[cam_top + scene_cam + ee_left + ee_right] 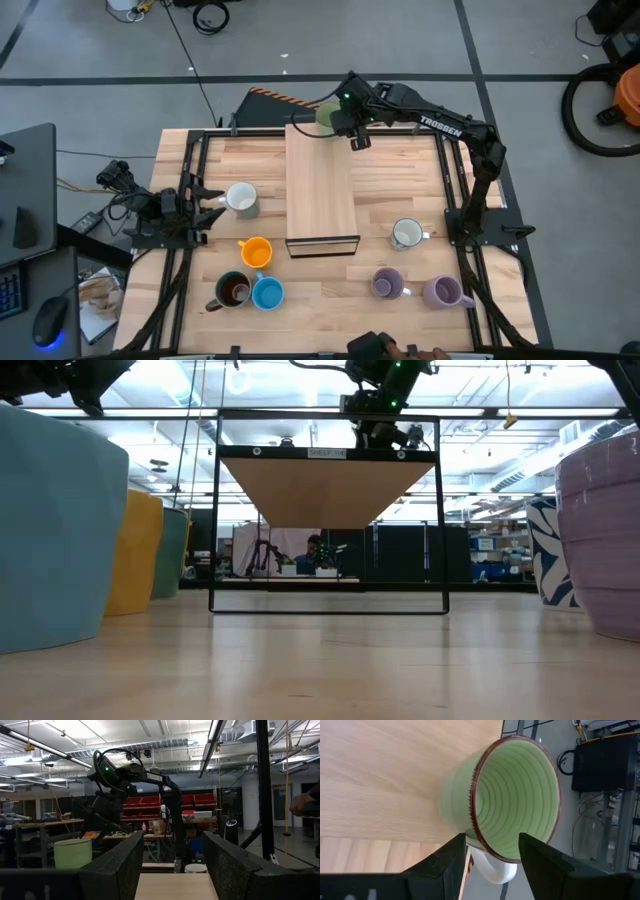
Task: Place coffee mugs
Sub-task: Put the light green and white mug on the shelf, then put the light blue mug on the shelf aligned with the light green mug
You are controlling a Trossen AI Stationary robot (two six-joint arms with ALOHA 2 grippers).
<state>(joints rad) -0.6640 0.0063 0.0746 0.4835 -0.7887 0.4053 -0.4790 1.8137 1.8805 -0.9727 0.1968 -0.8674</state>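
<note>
The green mug (327, 117) (515, 795) stands upright on the far end of the wooden shelf top (320, 185), its white handle (492, 870) toward my right gripper (356, 135) (492, 851). That gripper is open, with one finger on each side of the handle and the near rim. My left gripper (208, 205) (172, 870) waits open at the table's left edge. On the table stand a white mug (242, 199), an orange mug (256, 252), a dark brown mug (233, 290), a blue mug (267, 293), a second white mug (406, 233) and two purple mugs (388, 284) (441, 292). My right gripper comes at the green mug slanting down from the table's right, its fingers (447, 865) on either side of the handle (495, 872) and the rim beside it. I cannot tell whether they touch the mug. The mug's base rests on the shelf top.
The shelf is a black wire frame (328, 510) with a wooden top, standing in the middle of the table. Black rails (455, 190) run along the table's left and right sides. Bare wood lies right of the shelf at the far side. A person (316, 550) sits far behind the table.
</note>
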